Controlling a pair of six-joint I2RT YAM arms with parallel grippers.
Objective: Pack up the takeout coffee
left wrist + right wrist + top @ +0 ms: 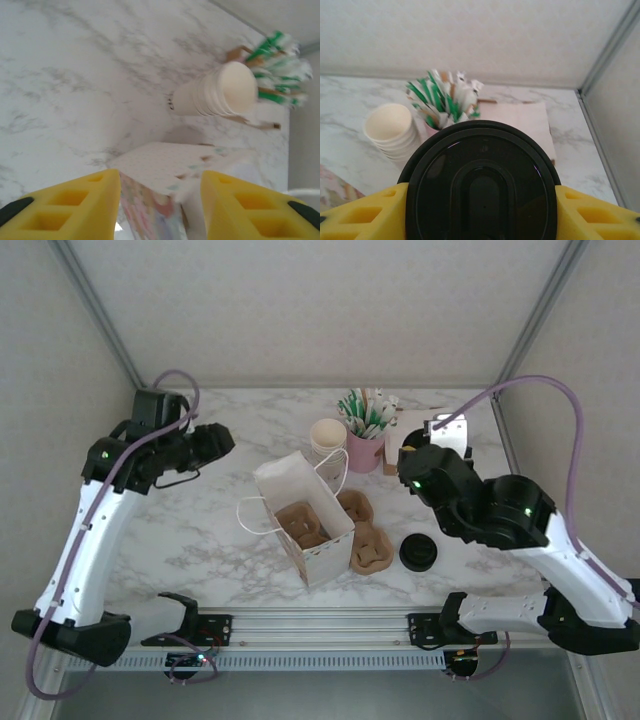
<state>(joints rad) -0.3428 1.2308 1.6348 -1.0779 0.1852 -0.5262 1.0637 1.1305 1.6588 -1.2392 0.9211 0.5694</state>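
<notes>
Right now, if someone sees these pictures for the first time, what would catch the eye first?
First comes the takeout coffee, its black lid looming large in the right wrist view, clamped in the right gripper. Next is the white paper bag, standing open in the middle of the marble table with a cardboard cup carrier inside it. Behind the bag stand a stack of cream paper cups and a pink cup of green-and-white wrapped sticks.
</notes>
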